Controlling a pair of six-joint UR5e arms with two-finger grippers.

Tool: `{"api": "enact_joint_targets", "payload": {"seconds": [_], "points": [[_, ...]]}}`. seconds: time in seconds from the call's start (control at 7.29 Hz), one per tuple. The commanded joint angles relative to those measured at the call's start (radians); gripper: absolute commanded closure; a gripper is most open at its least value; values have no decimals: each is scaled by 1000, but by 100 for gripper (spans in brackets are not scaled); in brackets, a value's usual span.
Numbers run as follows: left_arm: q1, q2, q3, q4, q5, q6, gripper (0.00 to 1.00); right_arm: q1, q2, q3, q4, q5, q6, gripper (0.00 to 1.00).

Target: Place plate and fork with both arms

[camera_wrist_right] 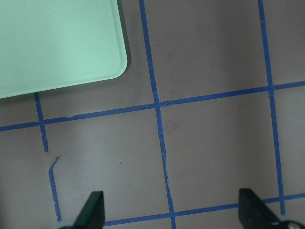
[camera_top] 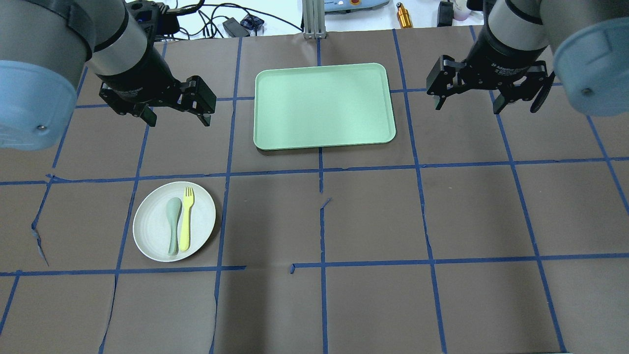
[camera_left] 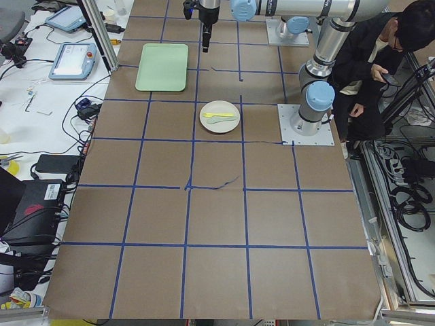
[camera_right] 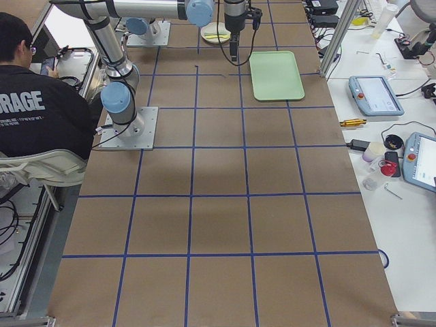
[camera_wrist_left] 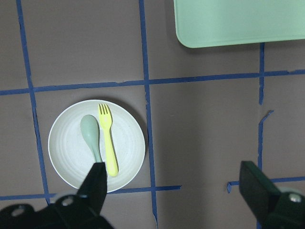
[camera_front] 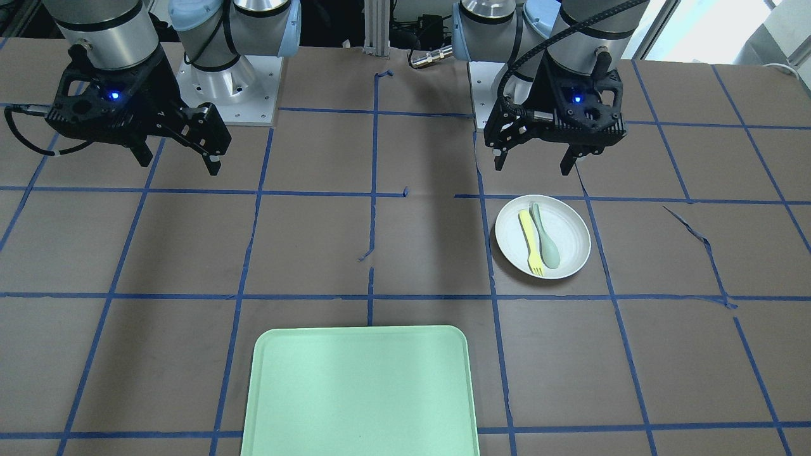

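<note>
White plate (camera_top: 150, 236) lies lower left in the overhead frame, fork (camera_top: 186, 219) and spoon (camera_top: 173, 223) side by side on it. Left tool (camera_top: 179, 119) and right tool (camera_top: 468, 107) hang wide open, empty, flanking the tray (camera_top: 324, 105).

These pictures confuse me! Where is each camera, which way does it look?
Front: across the table, facing left arm and right arm.
Overhead: behind both arms, looking down over them.
Left side: table's end, looking along; left arm nearest.
Right side: opposite end; right arm nearest.
Left wrist: down at the plate; left fingers.
Right wrist: down at the tray corner; right fingers.
Shared: front and overhead show fork on plate.
</note>
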Motion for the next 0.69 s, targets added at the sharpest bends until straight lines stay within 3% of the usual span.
{"api": "enact_joint_targets", "payload": {"seconds": [0.0, 0.55], "points": [[0, 0, -2, 0, 0, 0, 0, 3, 1, 0, 0, 2, 5, 0], [0, -3, -5, -5, 3, 12, 0, 3, 4, 0, -3, 3, 5, 0]]}}
